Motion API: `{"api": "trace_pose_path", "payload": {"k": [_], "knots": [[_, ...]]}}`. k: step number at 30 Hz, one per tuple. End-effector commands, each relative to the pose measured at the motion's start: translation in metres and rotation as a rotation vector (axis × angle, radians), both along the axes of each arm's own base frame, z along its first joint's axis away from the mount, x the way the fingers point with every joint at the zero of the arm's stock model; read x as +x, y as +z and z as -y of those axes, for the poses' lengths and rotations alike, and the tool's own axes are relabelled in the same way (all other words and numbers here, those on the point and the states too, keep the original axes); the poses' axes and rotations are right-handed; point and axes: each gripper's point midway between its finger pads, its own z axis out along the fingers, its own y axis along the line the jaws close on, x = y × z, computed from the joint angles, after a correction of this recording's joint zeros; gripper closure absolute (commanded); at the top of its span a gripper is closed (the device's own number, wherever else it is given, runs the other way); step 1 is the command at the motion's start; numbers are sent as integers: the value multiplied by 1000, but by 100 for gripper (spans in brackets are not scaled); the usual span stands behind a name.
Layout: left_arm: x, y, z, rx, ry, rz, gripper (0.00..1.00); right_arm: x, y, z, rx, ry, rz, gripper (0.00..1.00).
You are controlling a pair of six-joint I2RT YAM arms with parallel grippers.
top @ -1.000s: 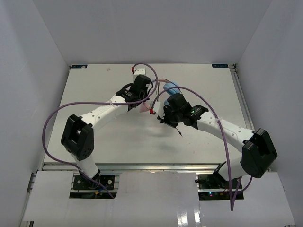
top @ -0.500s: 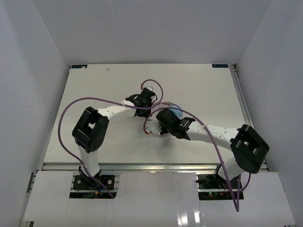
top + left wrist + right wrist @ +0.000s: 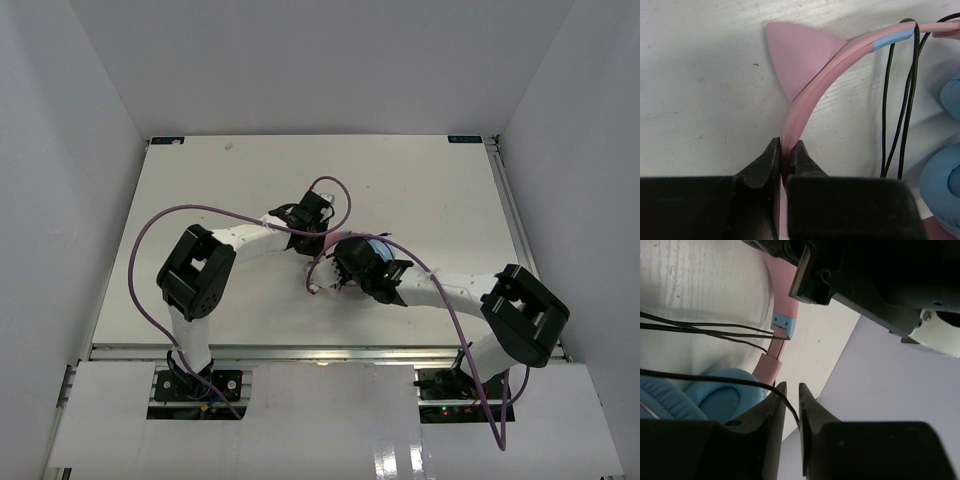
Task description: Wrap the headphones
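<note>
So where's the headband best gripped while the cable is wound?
The plain stretch of headband below the cat ear, pinched across its flat faces from over its thin edge, as the left gripper has it. The band stands on edge there, so it slips between the fingers, and the cable loops by the blue slider lie clear.
</note>
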Motion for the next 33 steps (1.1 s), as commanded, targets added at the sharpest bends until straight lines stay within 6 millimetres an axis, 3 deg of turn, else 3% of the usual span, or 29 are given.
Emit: {"api": "trace_pose_path", "payload": {"k": [1, 7, 11, 13, 19, 22, 24, 27, 31, 33], "knots": [[-8, 10, 11, -60, -62, -9, 100, 7, 8, -24, 28, 92, -15, 74], [-13, 11, 4, -50, -54, -4, 99, 11, -11, -16, 54, 64, -159, 57], [-13, 11, 0, -51, -36, -1, 85, 19, -9, 1, 82, 17, -210, 41], [-10, 12, -6, -39, -12, 11, 78, 26, -1, 9, 113, -10, -224, 35], [-5, 36, -10, -69, -4, 64, 49, 38, 31, 33, 239, -85, -262, 33], [-1, 59, -15, -82, 3, 119, 35, 33, 46, 34, 331, -96, -314, 33], [1, 74, -19, -78, -1, 151, 24, 33, 68, 36, 441, -113, -351, 33], [0, 87, -25, -71, -17, 177, 11, 23, 90, 34, 629, -137, -465, 25], [-7, 101, -36, -61, -49, 200, 4, 7, 112, 45, 844, -163, -591, 7], [-14, 102, -44, -54, -57, 204, 3, 1, 116, 55, 957, -215, -677, 10]]}}
